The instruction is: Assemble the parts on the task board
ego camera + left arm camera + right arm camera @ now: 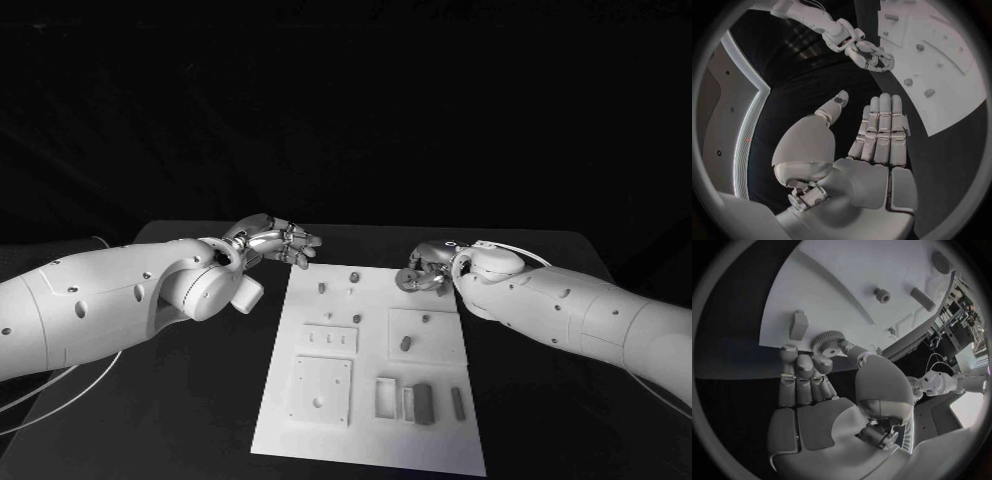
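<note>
Right hand (820, 362) pinches a gear (826, 338) at the board's (368, 440) far right edge; left hand (879, 132), fingers apart, holds nothing.

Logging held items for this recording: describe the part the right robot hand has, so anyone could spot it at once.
Start at the white rectangular task board on the black table, then go to its far right corner, where the right robot hand sits. Pinched in its fingertips is a small grey toothed gear; unlike the pegs and blocks on the board, it is round with ridged edges.
</note>
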